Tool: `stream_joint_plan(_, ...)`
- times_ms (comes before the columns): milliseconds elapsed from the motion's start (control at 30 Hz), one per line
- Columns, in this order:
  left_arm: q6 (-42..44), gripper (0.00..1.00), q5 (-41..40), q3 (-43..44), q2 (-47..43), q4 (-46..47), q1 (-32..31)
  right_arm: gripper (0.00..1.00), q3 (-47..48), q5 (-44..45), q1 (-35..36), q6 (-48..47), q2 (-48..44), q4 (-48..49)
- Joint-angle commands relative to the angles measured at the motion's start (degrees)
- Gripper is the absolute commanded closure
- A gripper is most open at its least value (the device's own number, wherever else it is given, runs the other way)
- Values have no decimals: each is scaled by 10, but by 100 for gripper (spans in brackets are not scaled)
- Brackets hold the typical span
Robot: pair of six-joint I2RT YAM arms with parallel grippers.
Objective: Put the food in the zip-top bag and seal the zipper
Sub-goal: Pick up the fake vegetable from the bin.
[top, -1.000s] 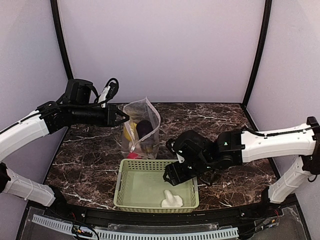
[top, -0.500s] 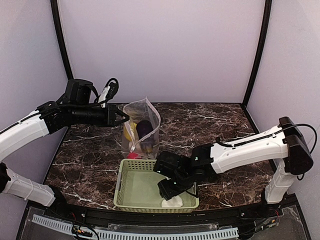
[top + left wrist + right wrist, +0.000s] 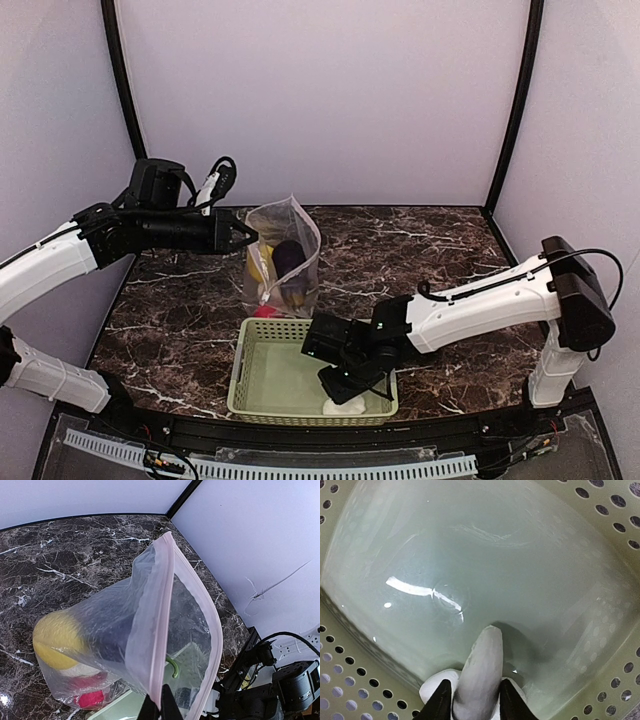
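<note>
The clear zip-top bag (image 3: 290,235) stands upright behind the basket, mouth open. Inside are a yellow pepper (image 3: 57,640), a dark eggplant (image 3: 288,255) and a red food (image 3: 90,699). My left gripper (image 3: 250,236) is shut on the pinkish zipper strip (image 3: 162,615) and holds the mouth up; it also shows in the left wrist view (image 3: 160,705). The white mushroom (image 3: 480,675) lies in the basket's near right corner (image 3: 345,407). My right gripper (image 3: 472,700) is down in the basket, jaws closing on both sides of the mushroom's stem. The slider is not visible.
The pale green perforated basket (image 3: 262,400) sits at the table's near edge, just in front of the bag; its holed walls (image 3: 600,525) surround my right gripper. Enclosure walls stand left, right and behind.
My right arm swung left from the basket's right rim into the basket and lowered its gripper over the mushroom. The left arm and bag have not moved.
</note>
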Motion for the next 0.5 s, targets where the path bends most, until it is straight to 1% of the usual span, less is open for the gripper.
stream_joint_plan(0, -4, 99, -2, -6, -16, 5, 4, 73, 19, 7, 7, 2, 10, -4)
stream_joint_plan(167, -3, 99, -4, -7, -19, 5, 4, 81, 21, 18, 8, 11, 4, -11)
stream_joint_plan(300, -3, 99, -5, -8, -21, 5, 4, 84, 15, 36, 7, 24, -22, -11)
stream_joint_plan(467, -2, 99, -7, -8, -25, 3, 4, 85, 8, 71, 8, 35, -80, -12)
